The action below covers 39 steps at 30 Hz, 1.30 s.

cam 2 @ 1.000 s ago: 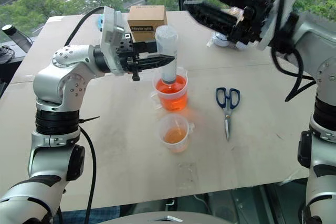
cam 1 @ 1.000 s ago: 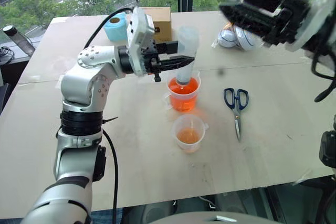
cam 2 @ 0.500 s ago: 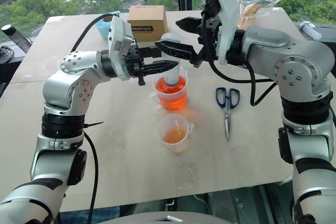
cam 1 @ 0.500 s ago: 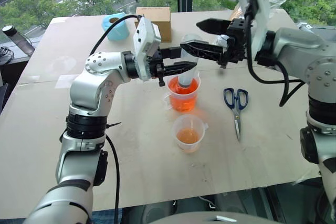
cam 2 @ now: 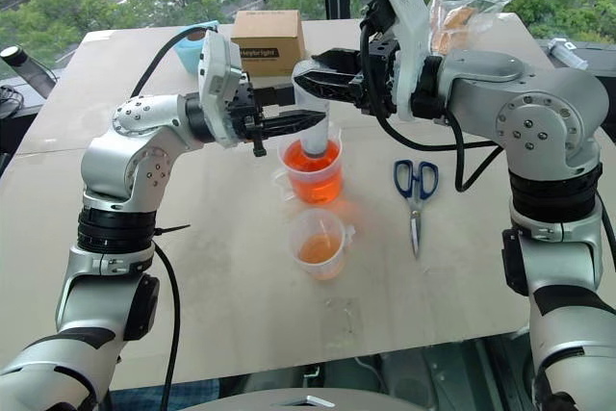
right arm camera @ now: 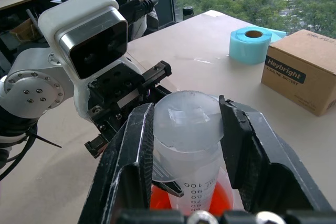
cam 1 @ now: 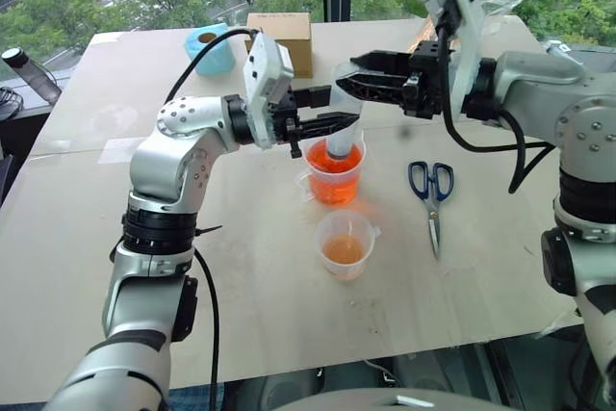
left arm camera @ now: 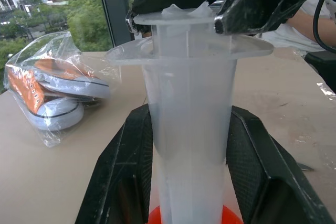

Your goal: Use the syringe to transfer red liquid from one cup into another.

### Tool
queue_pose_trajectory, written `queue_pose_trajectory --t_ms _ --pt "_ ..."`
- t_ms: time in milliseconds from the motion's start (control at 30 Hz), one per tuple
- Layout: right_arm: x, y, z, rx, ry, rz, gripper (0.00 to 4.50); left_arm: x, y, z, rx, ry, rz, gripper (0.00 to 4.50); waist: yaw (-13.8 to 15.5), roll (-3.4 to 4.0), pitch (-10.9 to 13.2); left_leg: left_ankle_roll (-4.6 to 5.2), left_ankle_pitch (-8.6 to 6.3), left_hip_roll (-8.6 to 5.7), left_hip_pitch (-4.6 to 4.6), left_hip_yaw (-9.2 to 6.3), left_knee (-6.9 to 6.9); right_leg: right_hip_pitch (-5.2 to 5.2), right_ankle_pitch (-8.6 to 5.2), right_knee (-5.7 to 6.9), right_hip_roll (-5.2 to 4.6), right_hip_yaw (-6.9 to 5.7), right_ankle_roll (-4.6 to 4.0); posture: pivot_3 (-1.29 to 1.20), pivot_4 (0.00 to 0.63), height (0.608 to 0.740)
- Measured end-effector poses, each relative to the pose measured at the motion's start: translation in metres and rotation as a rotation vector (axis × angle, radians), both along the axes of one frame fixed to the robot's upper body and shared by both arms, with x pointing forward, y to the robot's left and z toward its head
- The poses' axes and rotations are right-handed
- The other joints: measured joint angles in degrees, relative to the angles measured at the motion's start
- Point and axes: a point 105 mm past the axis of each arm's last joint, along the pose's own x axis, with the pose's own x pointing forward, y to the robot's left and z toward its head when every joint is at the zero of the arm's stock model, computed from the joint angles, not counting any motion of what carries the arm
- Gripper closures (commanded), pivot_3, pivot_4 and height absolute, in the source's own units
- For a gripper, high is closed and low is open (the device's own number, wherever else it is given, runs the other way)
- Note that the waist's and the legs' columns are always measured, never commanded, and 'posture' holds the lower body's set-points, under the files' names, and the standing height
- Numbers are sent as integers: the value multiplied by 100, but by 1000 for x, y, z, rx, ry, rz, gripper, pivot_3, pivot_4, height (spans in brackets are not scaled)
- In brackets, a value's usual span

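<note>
The clear syringe (cam 1: 339, 144) stands upright with its tip down in the larger handled cup (cam 1: 337, 180), which holds red liquid (cam 1: 337, 163). From the left side, my left gripper (cam 1: 344, 107) is shut on the syringe barrel (left arm camera: 191, 129), just under its flange. My right gripper (cam 1: 346, 76) comes in level from the right and is shut on the plunger head (right arm camera: 189, 121) at the syringe's top. The smaller cup (cam 1: 346, 243) stands just in front of the larger one, with a little orange liquid at its bottom.
Blue-handled scissors (cam 1: 432, 190) lie on the table to the right of the cups. A brown box (cam 1: 285, 36) and a blue tape roll (cam 1: 212, 47) sit at the back. A plastic bag of shoes (cam 2: 464, 14) lies at the back right.
My right gripper swung in from the upper right, down and to the left, and went from wide open to shut on the plunger head. The left gripper kept its hold on the barrel.
</note>
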Motion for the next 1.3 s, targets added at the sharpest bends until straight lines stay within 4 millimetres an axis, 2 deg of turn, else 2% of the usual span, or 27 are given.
queue_pose_trajectory --t_ms 433,1133,1167,1200,1233,1300 --pt "8 9 8 33 29 17 3127 3 10 -4 -8 -26 38 2972 -7 1 0 0 0 0 2 1 -3 -1 0 0 1 -2 0 0 150 740" --pt "10 3 15 81 32 5 3127 8 9 -6 -37 -8 42 2972 0 1 0 0 0 -1 1 1 -3 -1 0 -1 1 -3 0 0 150 740" --pt "9 3 16 78 25 9 2074 8 9 -6 -37 -10 38 2972 -2 1 0 0 0 -1 1 1 -3 -1 0 -1 1 -2 0 0 150 740" --pt "8 3 17 81 21 11 1795 8 9 -6 -34 -10 35 2972 -3 1 0 0 0 -1 1 1 -4 -1 0 -1 1 -3 0 0 150 740" --pt "7 0 23 104 -4 9 1232 7 7 -9 -23 0 23 2972 2 1 0 0 0 -2 1 1 -5 -1 0 -1 0 -3 0 0 150 740" --pt "6 -5 31 134 -36 2 425 7 6 -13 -17 14 16 2972 3 1 0 0 0 -2 1 -1 -5 -1 0 -1 1 -4 0 0 150 740"
